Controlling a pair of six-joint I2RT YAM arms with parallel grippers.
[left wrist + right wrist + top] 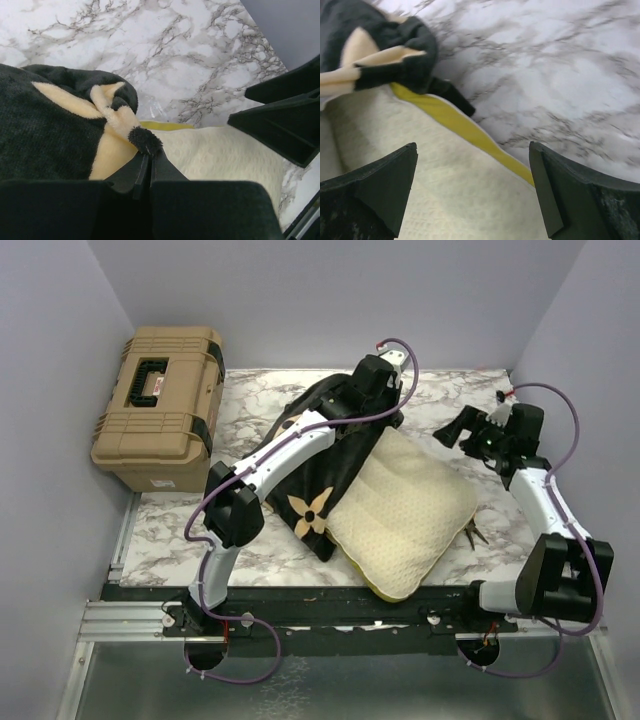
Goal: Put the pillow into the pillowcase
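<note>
Going left to right in the top view: the tan toolbox point(160, 405) sits on the marble table point(180, 535) at about 10 o'clock, lid down. So no idea what's in it. There's a small red-and-white label by its black handle, and some print low on the front, but both are too tiny to read.

Next is the pillowcase point(325, 465), a crumpled black heap around the middle of the table with a tan flower showing at its 6 o'clock end. The left arm reaches across it, and from above you can't tell what the left gripper point(378, 390) is doing. The left wrist view settles it: the jaws are pinched tight on a fuzzy black fold of the pillowcase's edge point(145, 141), with a strip of yellow band and cream quilting right behind it.

The pillow point(405, 510) lies at roughly 4 o'clock from the pillowcase. Its left side touches the black fabric, and nearly all of it is out in the open. I can't tell whether any corner is actually inside the sack.

The right gripper point(462, 430) hangs at the pillow's 1 o'clock corner. The right wrist view shows its jaws spread wide with nothing between them, over the yellow edge band point(470, 132) and the quilted top.
</note>
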